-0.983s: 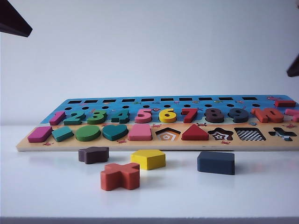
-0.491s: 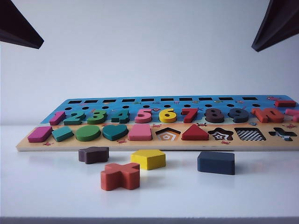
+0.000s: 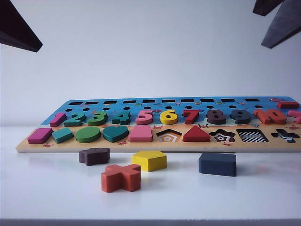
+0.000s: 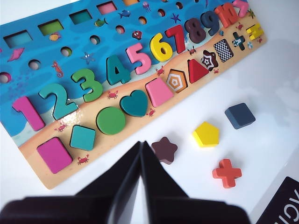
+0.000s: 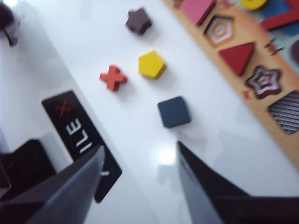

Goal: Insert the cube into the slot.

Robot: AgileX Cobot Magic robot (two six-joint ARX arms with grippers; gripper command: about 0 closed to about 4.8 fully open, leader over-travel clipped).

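The cube is a flat navy block lying on the white table in front of the board; it also shows in the wrist views. The slot is the checkerboard-floored square recess near the board's right end, and it is empty. My right gripper hangs open above the table, short of the cube, with nothing between its fingers; in the exterior view it shows at the top right. My left gripper is shut and empty, high above the table.
The tan and blue puzzle board holds numbers and shapes. Loose on the table in front lie a brown star piece, a yellow pentagon and an orange-red cross. A black lettered strip marks the table's near edge.
My right gripper has swung in from the right edge to the top right corner and opened its fingers. The left gripper has barely shifted. The pieces have not moved.
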